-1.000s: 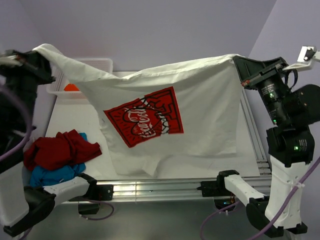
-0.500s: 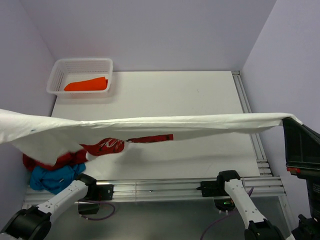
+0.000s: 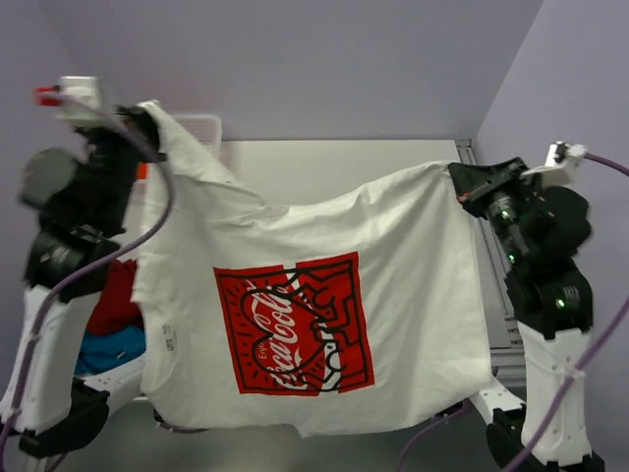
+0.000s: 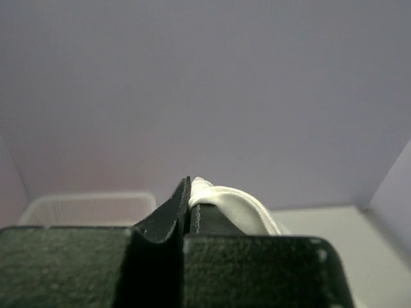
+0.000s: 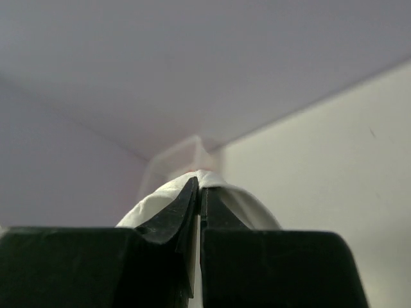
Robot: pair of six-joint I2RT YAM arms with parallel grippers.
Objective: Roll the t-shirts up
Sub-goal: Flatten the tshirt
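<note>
White cotton hangs like a banner between 2 robot arms. The white t-shirt (image 3: 403, 246) with the red Coca-Cola print (image 3: 295, 324) is held in the air above the table (image 3: 344, 162), its print facing the overhead camera and its lower hem drooping toward the near edge. The left gripper (image 3: 145, 116) is clamped shut on 1 upper corner of the cloth, high up by the white basket (image 3: 204, 126). The right gripper (image 3: 462, 185) is pinched shut on the other upper corner at the far right. Each wrist camera shows a bunched fold of white fabric squeezed between closed jaws. A dark red t-shirt (image 3: 113, 295) and a blue t-shirt (image 3: 110, 344) lie heaped at the table's left side, partly hidden behind the raised cloth. The step in hand appears to be spreading: the shirt is stretched out in the air and not yet laid flat. The next move likely calls for both arms to lower together with the top edge taut, so the shirt lands smooth on bare table, clear of the heap, ready for rolling.
</note>
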